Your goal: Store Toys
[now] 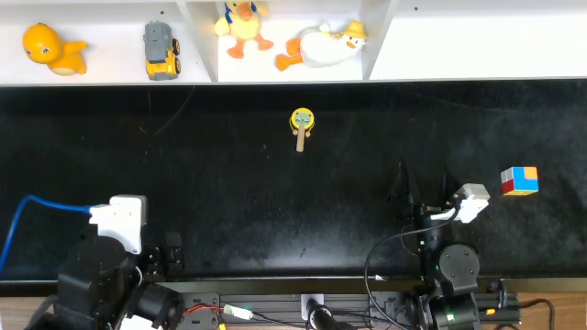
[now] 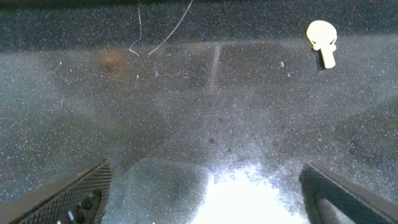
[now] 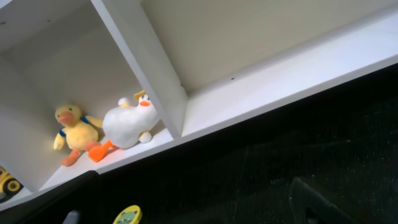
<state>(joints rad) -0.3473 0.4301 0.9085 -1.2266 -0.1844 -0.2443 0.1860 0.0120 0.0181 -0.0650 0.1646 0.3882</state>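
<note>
My left gripper [image 2: 205, 171] is spread wide and empty over the black tabletop [image 1: 229, 183]. My right gripper [image 3: 193, 186] is likewise open, holding nothing. The yellow paddle toy [image 1: 301, 123] lies flat on the tabletop near the shelf [image 1: 293, 75] front. The coloured cube [image 1: 519, 181] is on the tabletop, right of my right arm. Two plush ducks [image 1: 321, 44] share one shelf compartment.

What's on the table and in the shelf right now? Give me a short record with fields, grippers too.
left compartment: yellow rubber duck, toy truck
middle compartment: yellow plush duck, white plush duck
table: yellow paddle toy, coloured cube
left gripper: open, holding nothing
right gripper: open, holding nothing
</note>
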